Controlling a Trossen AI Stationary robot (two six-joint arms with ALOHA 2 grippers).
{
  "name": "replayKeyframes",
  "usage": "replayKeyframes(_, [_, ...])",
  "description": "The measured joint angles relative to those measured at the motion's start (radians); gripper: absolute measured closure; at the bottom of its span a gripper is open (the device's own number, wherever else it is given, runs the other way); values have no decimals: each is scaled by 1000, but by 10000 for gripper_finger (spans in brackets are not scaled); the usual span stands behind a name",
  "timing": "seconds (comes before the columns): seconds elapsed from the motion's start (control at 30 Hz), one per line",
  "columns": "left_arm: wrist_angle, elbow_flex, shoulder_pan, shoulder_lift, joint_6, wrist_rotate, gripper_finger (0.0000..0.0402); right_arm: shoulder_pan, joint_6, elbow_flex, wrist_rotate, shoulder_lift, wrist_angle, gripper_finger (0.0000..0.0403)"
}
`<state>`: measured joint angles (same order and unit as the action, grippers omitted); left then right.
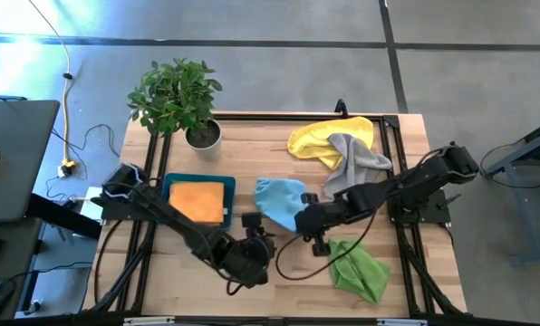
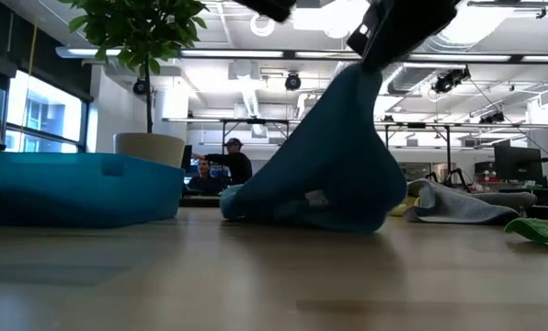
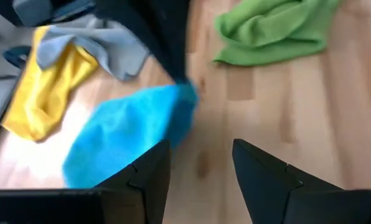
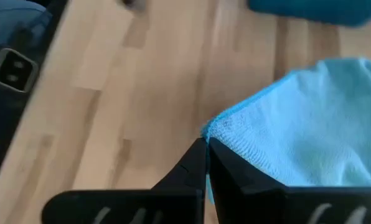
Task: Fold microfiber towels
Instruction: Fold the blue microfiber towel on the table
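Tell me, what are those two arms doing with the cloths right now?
Right gripper shut on light blue towel, lifting its corner. Left gripper open, hovering beside it, empty. Orange towel folded in tray. Nothing blocking.

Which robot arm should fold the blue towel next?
The right one, probably. The right gripper is already shut on the light blue towel edge and lifting it; the left gripper hangs open nearby, holding nothing.

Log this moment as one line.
right claw: shut on blue towel, corner lifted | left claw: open, empty, beside it | orange towel: in tray
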<state>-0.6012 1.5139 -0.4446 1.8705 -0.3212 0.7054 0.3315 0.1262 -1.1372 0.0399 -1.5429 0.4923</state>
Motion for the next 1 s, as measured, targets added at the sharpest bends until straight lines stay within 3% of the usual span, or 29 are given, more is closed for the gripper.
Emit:
replayKeyframes(0.23, [127, 1, 58, 39, 116, 9, 241, 30, -4, -1, -3, 0, -24, 402])
replayKeyframes(0.4, [177, -1, 88, 55, 168, -96, 241, 38, -4, -1, -5, 7, -43, 403])
replayKeyframes(0.83, [213, 0, 133, 69, 157, -133, 242, 38, -32, -2, -24, 21, -71, 403])
replayKeyframes(1.0, [212, 0, 149, 69, 117, -179, 265, 38, -57, -2, -35, 22, -80, 403])
